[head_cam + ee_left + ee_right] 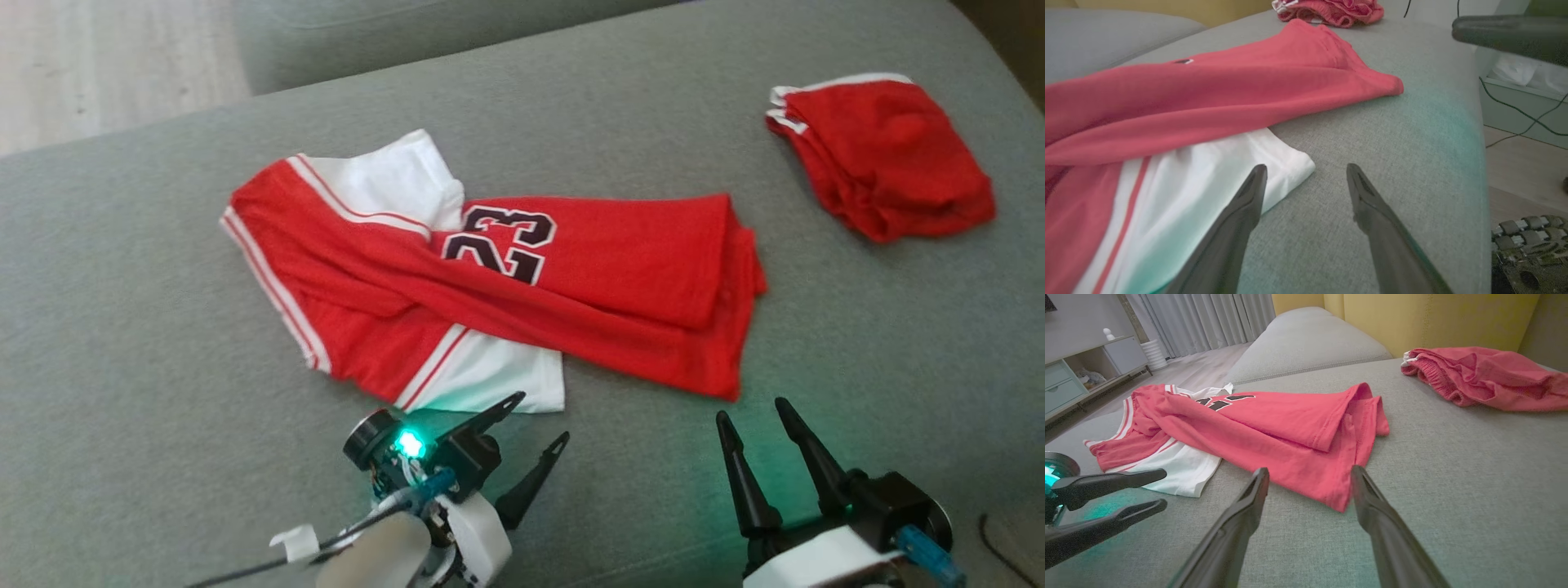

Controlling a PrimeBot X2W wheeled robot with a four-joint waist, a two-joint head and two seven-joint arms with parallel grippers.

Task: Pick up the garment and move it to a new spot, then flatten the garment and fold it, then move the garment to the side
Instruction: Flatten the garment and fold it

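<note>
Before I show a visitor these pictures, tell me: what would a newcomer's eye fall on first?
First the red and white jersey with its black 23, lying crumpled across the middle of the grey sofa. Then the red shorts, bundled at the far right. Nearest the camera, the left tool and right tool stand open just short of the jersey.

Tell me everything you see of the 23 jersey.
The jersey is red, mesh-like knit, with white sleeves edged in red-and-white stripes and a dark, white-outlined 23. It lies crumpled on the grey cushion, folded over itself, part of the number covered. The open left gripper hovers by its near white sleeve.
</note>
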